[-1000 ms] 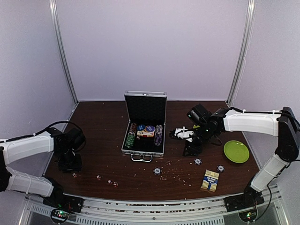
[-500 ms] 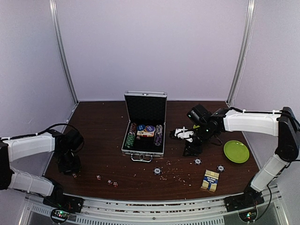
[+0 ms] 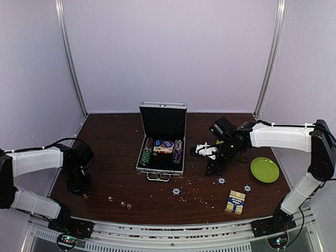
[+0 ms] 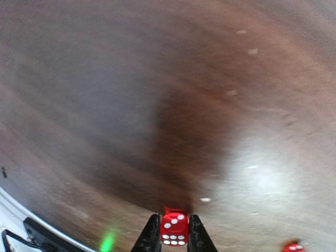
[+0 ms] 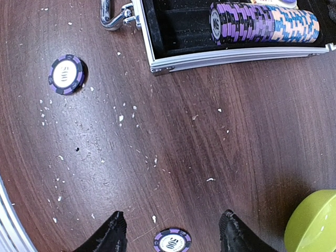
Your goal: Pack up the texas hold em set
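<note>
Our Texas hold 'em set lies half packed. The silver aluminium case (image 3: 163, 122) sits open at the middle of the desk (image 3: 113, 149), lid upright and handle (image 5: 113, 16) toward the near edge. Striped chip stacks (image 5: 262, 23) are racked in its black lining. Three loose chips (image 3: 247, 188), a yellow-blue card box (image 3: 235, 201) and several red dice (image 3: 111, 198) lie scattered on the near desk.

At near left, our left fingers (image 4: 153, 237) are closed on one red die (image 4: 174, 230), pinching two opposite faces. A second die (image 4: 293, 247) lies near it. By the case's right side, our right fingers (image 5: 111, 236) are spread wide and hold nothing, poised over a purple 500 chip (image 5: 171, 242). Another chip (image 5: 66, 74) lies near the handle, and a lime-green bowl (image 5: 310, 220) shows at the edge of that view. A lime-green plate (image 3: 264, 169) rests farther right.

We judge the die light, hard and slick. A centred pinch on its flat faces suits it, and an off-centre one could squirt it loose. The chips look thin, stiff and flush to the desk, so we would take them across the rim. The card box looks light and crushable, best held by its long sides. The loaded case should be heavy and rigid, its handle the place to grip.
</note>
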Robot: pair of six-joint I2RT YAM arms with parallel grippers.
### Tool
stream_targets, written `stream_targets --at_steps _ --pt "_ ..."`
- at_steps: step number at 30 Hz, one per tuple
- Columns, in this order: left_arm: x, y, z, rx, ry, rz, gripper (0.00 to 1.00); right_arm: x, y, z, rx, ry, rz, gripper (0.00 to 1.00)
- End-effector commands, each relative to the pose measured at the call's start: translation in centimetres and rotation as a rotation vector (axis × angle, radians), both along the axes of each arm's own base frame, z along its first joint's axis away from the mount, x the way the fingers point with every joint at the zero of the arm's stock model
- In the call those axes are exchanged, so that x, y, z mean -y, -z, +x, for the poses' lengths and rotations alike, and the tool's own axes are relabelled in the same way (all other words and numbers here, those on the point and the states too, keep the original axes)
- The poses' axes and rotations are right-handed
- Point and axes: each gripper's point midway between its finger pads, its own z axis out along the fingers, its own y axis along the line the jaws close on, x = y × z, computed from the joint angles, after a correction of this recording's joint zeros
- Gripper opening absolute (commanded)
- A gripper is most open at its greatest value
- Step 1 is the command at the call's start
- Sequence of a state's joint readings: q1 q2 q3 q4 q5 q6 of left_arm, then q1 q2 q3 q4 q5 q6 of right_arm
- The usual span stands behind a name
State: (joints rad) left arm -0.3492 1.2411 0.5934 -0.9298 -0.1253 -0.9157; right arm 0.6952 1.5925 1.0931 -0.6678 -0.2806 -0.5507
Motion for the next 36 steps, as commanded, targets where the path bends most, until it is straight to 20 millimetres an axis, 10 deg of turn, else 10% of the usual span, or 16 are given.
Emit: stream_targets --at_steps 1,8,19,26,36 --pt "2.5 -0.8 2.7 0.067 0.048 -0.111 0.16 0.0 -0.2 0.3 -0.002 0.0 -0.006 0.61" --pt "7.3 -4.3 7.4 0.164 0.211 -0.167 0.11 0.0 -0.2 0.3 0.004 0.001 -0.01 0.6" --pt "21.6 -12.1 18.4 0.401 0.585 -0.153 0.09 0.1 -0.3 0.4 0.01 0.002 -0.013 0.6" --pt "29.5 -10.1 20.6 0.41 0.729 -0.214 0.08 0.1 -0.4 0.5 0.015 0.006 -0.012 0.6" --pt "33.1 -6.3 22.3 0.376 0.8 -0.227 0.07 0.1 -0.4 0.5 0.014 0.005 -0.013 0.6"
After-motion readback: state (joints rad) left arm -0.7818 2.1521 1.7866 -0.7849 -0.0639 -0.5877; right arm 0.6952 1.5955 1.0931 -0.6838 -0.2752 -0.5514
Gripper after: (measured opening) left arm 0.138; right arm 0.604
